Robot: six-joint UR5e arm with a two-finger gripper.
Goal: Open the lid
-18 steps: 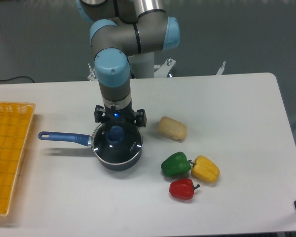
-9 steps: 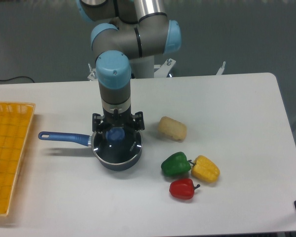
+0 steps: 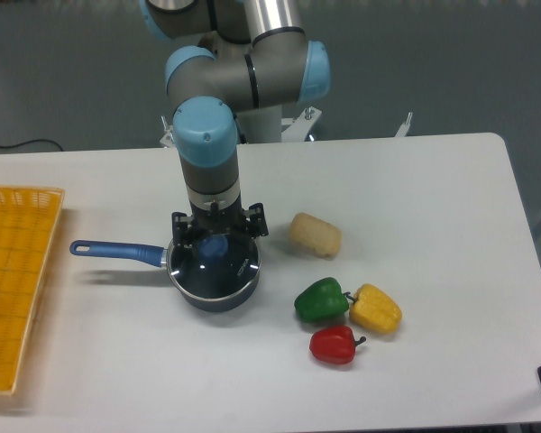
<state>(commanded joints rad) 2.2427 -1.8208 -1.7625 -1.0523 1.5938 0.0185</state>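
The round glass lid [image 3: 218, 268] with a metal rim lies on the dark blue saucepan [image 3: 212, 290], whose long blue handle [image 3: 115, 252] points left. The lid's blue knob [image 3: 214, 246] sits at its centre. My gripper [image 3: 214, 242] hangs straight down over the knob, with its dark fingers on either side of it. I cannot tell from this view whether the fingers press on the knob. The lid rests flat on the pan.
A beige bread-like lump [image 3: 315, 234] lies right of the pan. Green [image 3: 322, 300], yellow [image 3: 375, 308] and red [image 3: 334, 345] peppers cluster at the front right. A yellow basket [image 3: 13, 271] stands at the left edge.
The gripper has stayed at about the same height over the blue knob and shifted slightly. The lid and pan have stayed in place.
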